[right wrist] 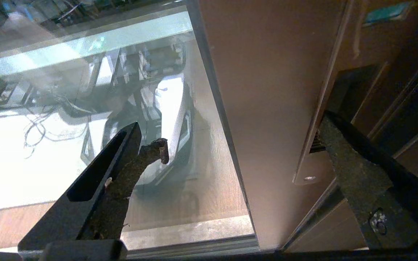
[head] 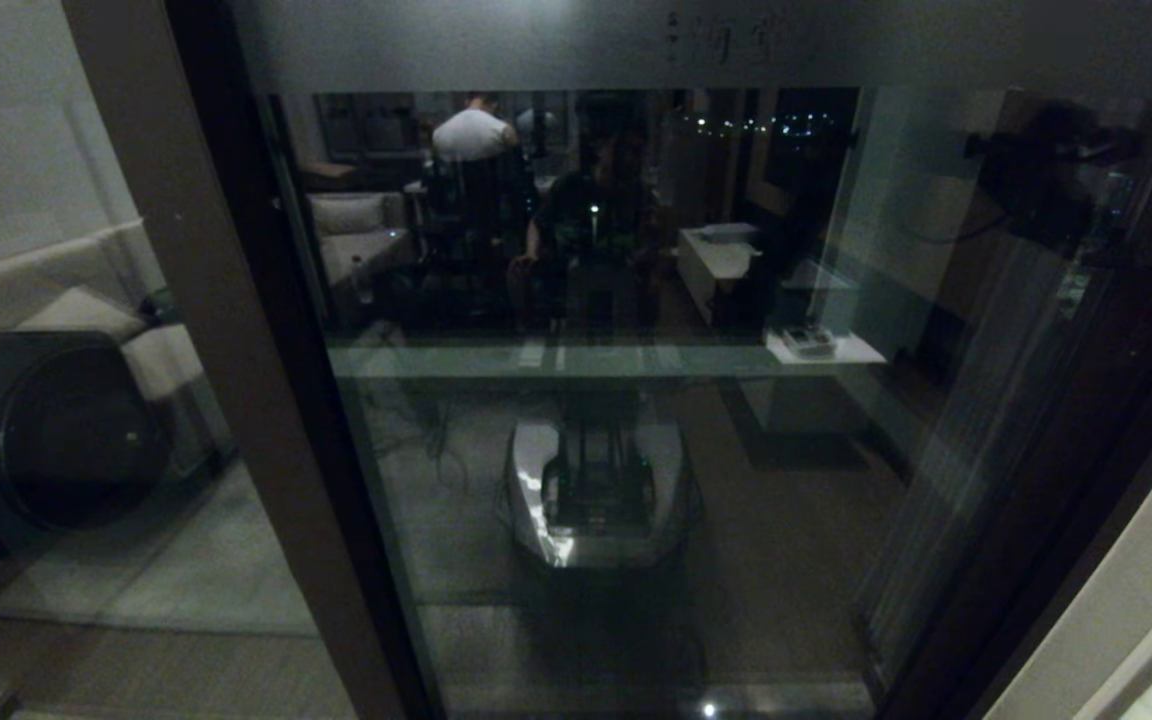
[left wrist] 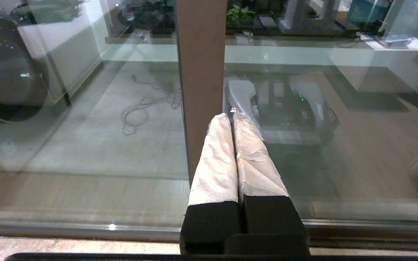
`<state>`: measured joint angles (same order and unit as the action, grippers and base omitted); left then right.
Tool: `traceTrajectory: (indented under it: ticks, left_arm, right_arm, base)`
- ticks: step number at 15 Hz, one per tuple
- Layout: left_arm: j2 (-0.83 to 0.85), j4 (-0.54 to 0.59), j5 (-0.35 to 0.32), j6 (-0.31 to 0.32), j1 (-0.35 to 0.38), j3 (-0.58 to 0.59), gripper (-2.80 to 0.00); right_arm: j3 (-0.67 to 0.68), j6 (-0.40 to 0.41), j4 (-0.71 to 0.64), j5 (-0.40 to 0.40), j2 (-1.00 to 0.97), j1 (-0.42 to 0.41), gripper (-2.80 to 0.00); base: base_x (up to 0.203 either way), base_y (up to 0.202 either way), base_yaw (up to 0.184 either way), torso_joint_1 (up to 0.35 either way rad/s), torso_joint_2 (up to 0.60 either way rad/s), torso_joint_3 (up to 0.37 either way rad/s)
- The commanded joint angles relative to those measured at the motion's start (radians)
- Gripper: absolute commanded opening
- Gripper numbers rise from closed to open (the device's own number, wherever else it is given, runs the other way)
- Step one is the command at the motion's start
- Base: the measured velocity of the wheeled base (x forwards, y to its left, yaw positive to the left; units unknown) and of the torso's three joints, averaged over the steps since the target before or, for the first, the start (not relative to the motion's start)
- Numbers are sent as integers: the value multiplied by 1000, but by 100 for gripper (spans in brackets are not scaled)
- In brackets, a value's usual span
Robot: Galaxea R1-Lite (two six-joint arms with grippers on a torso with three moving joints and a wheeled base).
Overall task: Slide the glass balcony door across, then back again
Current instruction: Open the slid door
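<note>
Our right gripper, wide open, straddles the glass balcony door's stile w/ 1 finger at the handle; left gripper closed, parked; shallow purchase could slip off mid-slide.

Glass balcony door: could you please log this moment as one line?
right gripper: open, straddling glass balcony door stile at handle recess | left gripper: shut, parked before a frame post
</note>
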<state>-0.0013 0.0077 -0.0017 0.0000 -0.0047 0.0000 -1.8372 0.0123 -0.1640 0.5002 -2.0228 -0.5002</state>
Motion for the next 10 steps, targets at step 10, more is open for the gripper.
traceTrajectory:
  ticks: [10]
  left_arm:
    - [0, 0, 0, 0, 0, 0, -280]
  right_arm:
    - [33, 1, -5, 8, 27, 26, 0]
  base:
    - [0, 0, 0, 0, 0, 0]
